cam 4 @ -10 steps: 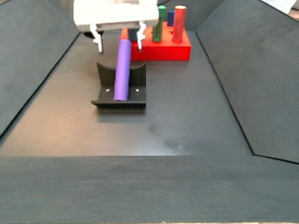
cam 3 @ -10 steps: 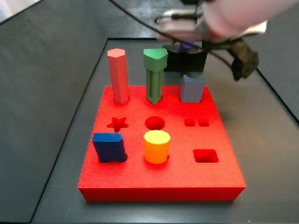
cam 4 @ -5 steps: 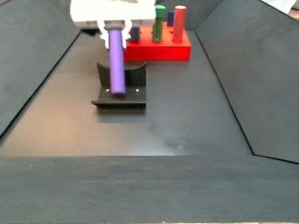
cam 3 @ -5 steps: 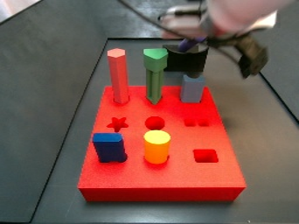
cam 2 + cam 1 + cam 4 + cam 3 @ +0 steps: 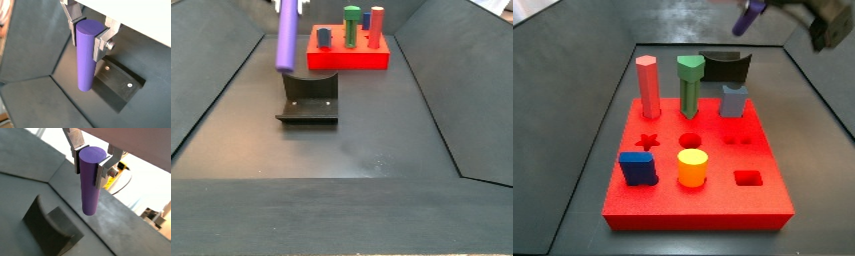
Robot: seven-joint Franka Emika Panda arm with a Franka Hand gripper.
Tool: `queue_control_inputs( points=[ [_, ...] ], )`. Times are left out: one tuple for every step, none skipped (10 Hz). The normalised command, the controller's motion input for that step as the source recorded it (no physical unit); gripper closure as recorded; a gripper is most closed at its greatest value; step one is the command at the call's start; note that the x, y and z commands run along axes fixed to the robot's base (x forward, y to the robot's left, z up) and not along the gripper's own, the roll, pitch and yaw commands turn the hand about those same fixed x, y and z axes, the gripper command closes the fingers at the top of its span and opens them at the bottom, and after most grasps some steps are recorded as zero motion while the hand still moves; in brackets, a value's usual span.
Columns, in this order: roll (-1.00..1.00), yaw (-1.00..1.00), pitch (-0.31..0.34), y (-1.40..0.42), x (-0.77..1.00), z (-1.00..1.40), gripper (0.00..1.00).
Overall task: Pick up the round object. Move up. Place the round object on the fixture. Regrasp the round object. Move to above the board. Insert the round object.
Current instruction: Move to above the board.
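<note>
Claw [image 5: 92, 159] clamped the round object [image 5: 90, 180] near its top, peg hanging at a slant.
Wrist views showed it clear above the fixture [image 5: 119, 84]; side views showed it aloft, short of the board [image 5: 700, 170]. Regrasp looked done; insertion remained.

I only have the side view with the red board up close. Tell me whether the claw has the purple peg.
Observer: Yes. In both wrist views the claw is shut on the round object, with its silver plates on either side near the top end.
Operator: Give me its attitude.
Observer: In a side view the round object hangs at a slant.
Operator: Report clearance from the fixture.
Observer: Its lower end is in the air, apart from the fixture.
</note>
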Motion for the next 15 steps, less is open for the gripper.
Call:
queue_control_inputs(
  points=[
    [-0.01,-0.2,0.181,-0.06,0.09,1.0,1.0],
    [-0.01,-0.15,0.217,-0.06,0.08,1.0,1.0],
    [-0.01,-0.07,0.27,-0.06,0.08,1.0,1.0],
    [-0.01,-0.01,0.296,-0.06,0.08,1.0,1.0],
    [0.0,0.07,0.314,-0.07,0.09,1.0,1.0],
    [-0.01,0.1,0.311,-0.07,0.09,1.0,1.0],
    [0.0,0.16,0.282,-0.06,0.09,0.95,1.0],
    [-0.01,0.19,0.243,-0.05,0.07,0.77,1.0],
    [-0.01,0.22,0.181,-0.04,0.05,0.54,1.0],
    [-0.02,0.22,0.153,-0.03,0.04,0.43,1.0],
    [-0.03,0.21,0.097,-0.03,0.03,0.21,1.0],
    [-1.0,0.03,0.077,-0.97,-1.0,0.02,1.0],
    [-1.0,0.03,0.071,-0.97,-1.0,0.02,1.0],
    [-1.0,0.04,0.021,-0.87,-1.0,0.02,1.0],
    [-1.0,0.04,0.01,-0.86,-1.0,0.01,1.0]
  ],
)
